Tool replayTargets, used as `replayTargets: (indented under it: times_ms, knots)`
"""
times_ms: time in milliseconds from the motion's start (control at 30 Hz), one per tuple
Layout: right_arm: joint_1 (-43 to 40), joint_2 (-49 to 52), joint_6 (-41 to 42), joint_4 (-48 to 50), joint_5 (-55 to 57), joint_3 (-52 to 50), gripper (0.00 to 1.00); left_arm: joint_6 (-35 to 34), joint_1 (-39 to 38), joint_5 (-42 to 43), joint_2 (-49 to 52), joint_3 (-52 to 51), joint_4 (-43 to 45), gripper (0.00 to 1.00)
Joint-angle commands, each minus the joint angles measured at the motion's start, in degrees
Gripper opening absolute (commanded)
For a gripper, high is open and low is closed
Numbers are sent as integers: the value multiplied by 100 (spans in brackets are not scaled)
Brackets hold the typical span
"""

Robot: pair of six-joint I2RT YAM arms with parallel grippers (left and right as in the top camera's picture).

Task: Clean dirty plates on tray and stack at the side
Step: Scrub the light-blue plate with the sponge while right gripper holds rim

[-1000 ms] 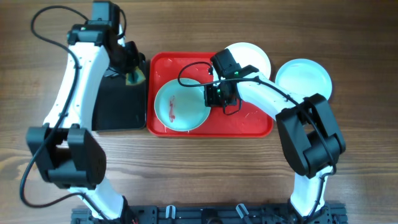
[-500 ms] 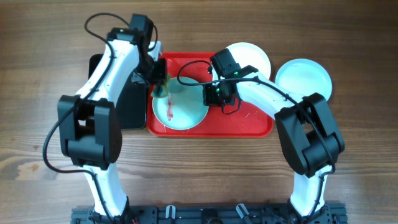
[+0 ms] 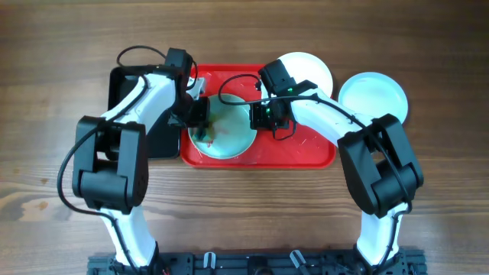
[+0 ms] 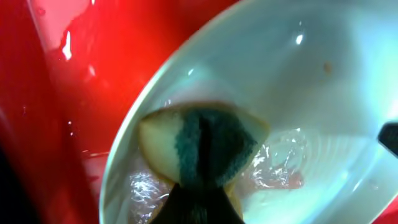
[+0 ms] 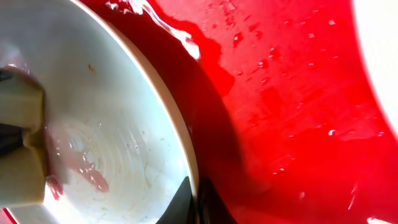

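A pale mint-blue plate with smeared red sauce lies on the red tray. My left gripper is shut on a yellow-and-green sponge and presses it onto the plate's inside. My right gripper is shut on the plate's right rim. The sponge also shows at the left edge of the right wrist view. A white plate lies at the tray's back edge. A second mint-blue plate lies on the table to the right of the tray.
A black tray lies left of the red tray, under my left arm. Wet streaks and droplets cover the red tray floor. The wooden table extends in front of both trays.
My left arm swung from the black tray over to the red tray and lowered the sponge onto the mint-blue plate. My right gripper stayed on the plate's rim.
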Motion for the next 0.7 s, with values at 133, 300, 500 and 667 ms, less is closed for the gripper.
replayTargets:
  times_ms: [133, 300, 500, 667]
  knots:
    - [42, 203, 48, 26, -44, 37, 4, -310, -560, 767, 326, -553, 455, 4]
    - [42, 203, 42, 20, -44, 37, 4, -66, -986, 1119, 326, -553, 876, 4]
    - [42, 203, 44, 20, -44, 37, 4, -1158, -890, 70, 326, -553, 1427, 4]
    - [42, 203, 42, 15, -42, 37, 4, -2052, -741, -1692, 323, -553, 1139, 4]
